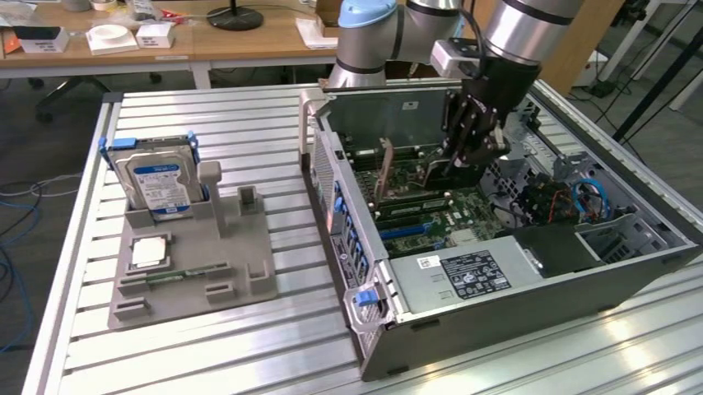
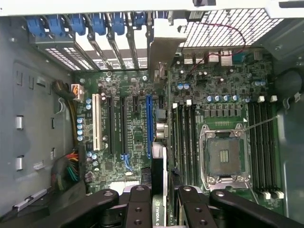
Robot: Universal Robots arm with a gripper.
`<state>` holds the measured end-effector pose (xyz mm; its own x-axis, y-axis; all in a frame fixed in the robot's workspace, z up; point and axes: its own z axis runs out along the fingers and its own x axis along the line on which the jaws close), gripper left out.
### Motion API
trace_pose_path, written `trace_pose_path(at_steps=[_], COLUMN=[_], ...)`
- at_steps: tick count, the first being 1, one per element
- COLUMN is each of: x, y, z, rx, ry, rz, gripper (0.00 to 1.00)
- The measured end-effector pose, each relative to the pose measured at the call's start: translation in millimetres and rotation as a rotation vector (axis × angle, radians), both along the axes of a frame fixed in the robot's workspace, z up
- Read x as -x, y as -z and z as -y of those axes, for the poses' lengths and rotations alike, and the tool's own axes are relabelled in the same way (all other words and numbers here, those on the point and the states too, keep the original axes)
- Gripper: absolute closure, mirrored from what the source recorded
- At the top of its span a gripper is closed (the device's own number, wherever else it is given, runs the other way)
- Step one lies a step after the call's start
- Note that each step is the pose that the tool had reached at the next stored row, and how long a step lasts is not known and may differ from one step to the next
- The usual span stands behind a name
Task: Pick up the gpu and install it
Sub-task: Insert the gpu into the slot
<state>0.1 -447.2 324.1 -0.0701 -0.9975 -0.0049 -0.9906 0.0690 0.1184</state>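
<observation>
Slatted counter (image 1: 220, 346), open computer case (image 1: 495, 317). The gpu (image 2: 159, 190) is held edgewise in the clenched pincer (image 1: 467, 156) above the motherboard (image 2: 228, 71). Risk: contacts may be bent if lowered misaligned.

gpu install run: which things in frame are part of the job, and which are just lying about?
In the job:
- gpu, held edge-on in the gripper
- open PC case
- motherboard under the gripper

Lying about:
- hard drive, upright in the grey holder
- processor chip on that holder
- RAM stick on that holder
</observation>
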Motion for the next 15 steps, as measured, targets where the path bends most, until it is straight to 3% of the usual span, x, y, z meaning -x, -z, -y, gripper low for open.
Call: trace_pose_path(at_steps=[11,15], x=[0.2,0.1], y=[19.8,20.2], z=[0.9,0.9], rx=[0.0,0.0001], ry=[0.0,0.0], rz=[-0.0007,-0.0008], gripper=[0.74,0.74])
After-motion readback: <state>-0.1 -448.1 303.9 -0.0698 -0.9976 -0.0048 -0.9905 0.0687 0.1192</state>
